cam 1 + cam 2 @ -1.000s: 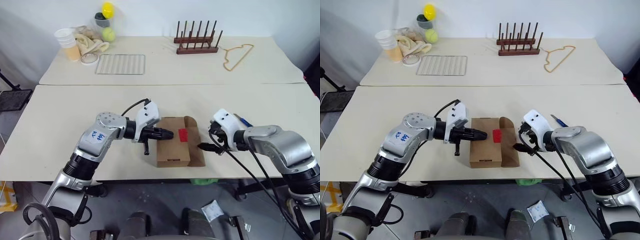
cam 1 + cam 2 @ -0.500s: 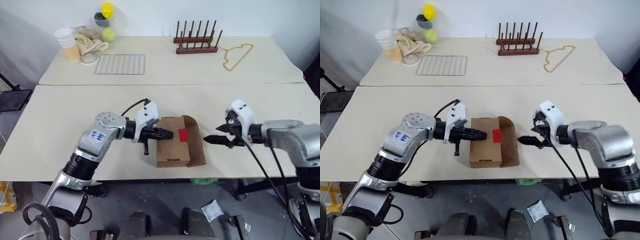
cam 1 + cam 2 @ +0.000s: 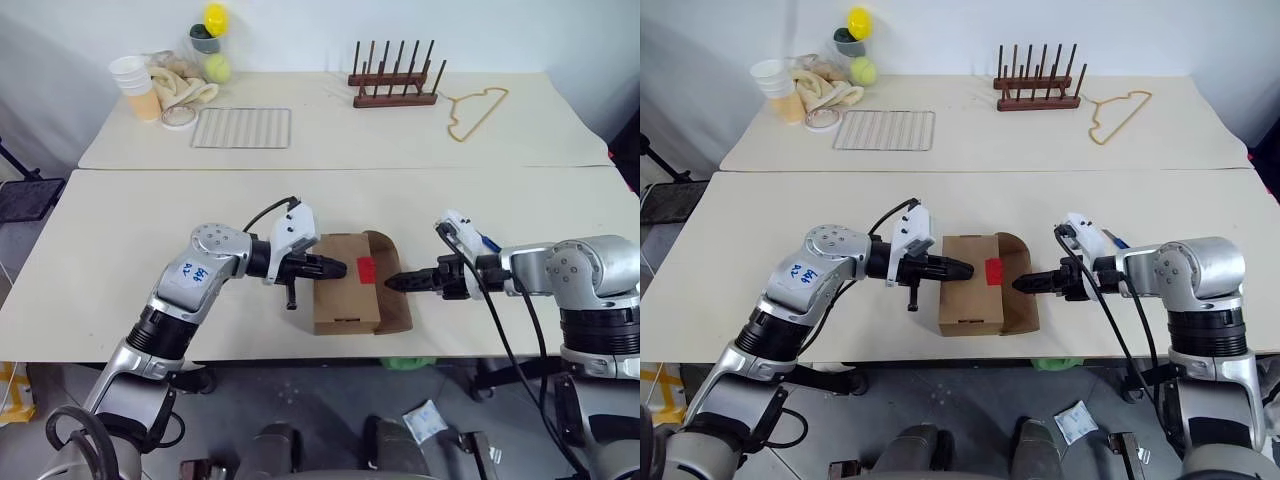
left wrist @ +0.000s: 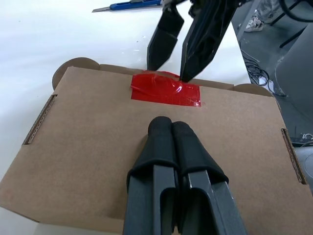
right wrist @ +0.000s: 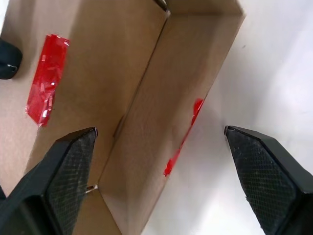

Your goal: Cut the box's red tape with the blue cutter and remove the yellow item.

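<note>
You see a white label with blue handwritten marks on the left arm's silver upper casing; the marks are too small to read. No print shows on the box (image 3: 346,283).

The box is plain brown cardboard, lying near the near edge of the near table (image 3: 120,240), between the 2 grippers. Its lid is down; a flap with rounded corners stands out along its right side. The red tape (image 3: 366,269) is a crinkled bright strip on the lid, at the right edge; in the right wrist view a second red sliver clings to the outer side of the flap.

The left gripper (image 3: 338,268) rests its tip on the lid just left of the tape, its 2 fingers pressed together with nothing between them. The right gripper (image 3: 1025,284) reaches in from the right at the flap, fingers spread wide apart, 1 on each side of it, holding nothing.

The blue cutter (image 3: 487,243) lies on the table right of the box, beyond the right wrist.

On the far table stand a wooden peg rack (image 3: 393,83), a wire hanger (image 3: 474,111), a wire grid (image 3: 241,128), stacked cups (image 3: 133,80), a tape roll (image 3: 178,118) and a tennis ball (image 3: 217,68).
</note>
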Motion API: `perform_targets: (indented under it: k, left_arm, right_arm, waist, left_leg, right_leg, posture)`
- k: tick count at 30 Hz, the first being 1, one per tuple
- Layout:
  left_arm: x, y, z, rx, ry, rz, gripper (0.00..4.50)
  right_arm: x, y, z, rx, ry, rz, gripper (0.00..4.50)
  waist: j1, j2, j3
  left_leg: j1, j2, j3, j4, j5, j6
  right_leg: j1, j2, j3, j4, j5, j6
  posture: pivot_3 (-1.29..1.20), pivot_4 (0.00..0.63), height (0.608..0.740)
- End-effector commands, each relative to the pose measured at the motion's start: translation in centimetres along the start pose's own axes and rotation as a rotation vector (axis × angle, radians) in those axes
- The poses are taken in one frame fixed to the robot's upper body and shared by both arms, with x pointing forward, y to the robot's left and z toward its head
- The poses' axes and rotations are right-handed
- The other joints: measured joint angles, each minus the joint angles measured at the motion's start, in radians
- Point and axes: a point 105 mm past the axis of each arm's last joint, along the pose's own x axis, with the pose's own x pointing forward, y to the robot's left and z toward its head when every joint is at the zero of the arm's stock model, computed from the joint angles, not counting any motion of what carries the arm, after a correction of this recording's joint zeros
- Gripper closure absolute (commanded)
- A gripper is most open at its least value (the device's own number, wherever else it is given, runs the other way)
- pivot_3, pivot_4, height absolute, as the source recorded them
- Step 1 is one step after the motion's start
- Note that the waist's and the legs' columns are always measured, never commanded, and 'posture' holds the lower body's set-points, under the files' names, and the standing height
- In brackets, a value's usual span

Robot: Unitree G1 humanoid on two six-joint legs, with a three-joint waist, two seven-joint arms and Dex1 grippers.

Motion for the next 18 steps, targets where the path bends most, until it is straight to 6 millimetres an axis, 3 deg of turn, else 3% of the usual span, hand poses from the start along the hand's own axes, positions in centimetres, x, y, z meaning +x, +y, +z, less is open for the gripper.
perform_targets:
  k: [1, 4, 9, 18]
  left_arm:
    - [-0.2, -0.1, 0.3, 0.021, -0.009, 0.006, 4.5]
    - [-0.3, -0.1, 0.3, 0.021, -0.008, 0.007, 4.5]
    - [-0.3, -0.1, 0.4, 0.025, -0.007, 0.007, 4.5]
    - [-0.2, 0.0, 0.4, 0.024, -0.011, 0.008, 4.5]
  right_arm:
    - [-0.2, 0.8, 0.4, 0.045, -0.011, 0.074, 0.12]
    - [0.1, 0.4, 0.0, 0.087, 0.005, 0.081, 0.66]
    - [1.0, -0.3, -0.2, 0.103, 0.014, 0.058, 2.29]
    - [3.2, 0.5, -0.5, 0.07, 0.075, 0.073, 2.29]
  waist:
    - [0.0, 0.0, 0.0]
    - [0.0, 0.0, 0.0]
    - [-0.002, 0.0, 0.0]
    - [-0.01, 0.0, 0.0]
  left_leg:
    - [0.0, 0.0, 0.0, 0.0, 0.0, 0.0]
    - [0.0, 0.0, 0.0, 0.0, 0.0, 0.0]
    - [0.0, 0.0, 0.0, 0.0, 0.0, 0.0]
    - [0.001, 0.0, 0.0, 0.0, 0.0, 0.0]
  right_leg:
    - [0.0, 0.0, 0.0, 0.0, 0.0, 0.0]
    - [0.0, 0.0, 0.0, 0.0, 0.0, 0.0]
    - [0.0, 0.0, 0.0, 0.0, 0.0, 0.0]
    - [0.0, 0.0, 0.0, 0.001, 0.0, 0.0]
  posture:
    - [0.0, 0.15, 0.74]
    - [0.0, 0.15, 0.74]
    - [0.0, 0.15, 0.74]
    - [0.0, 0.15, 0.74]
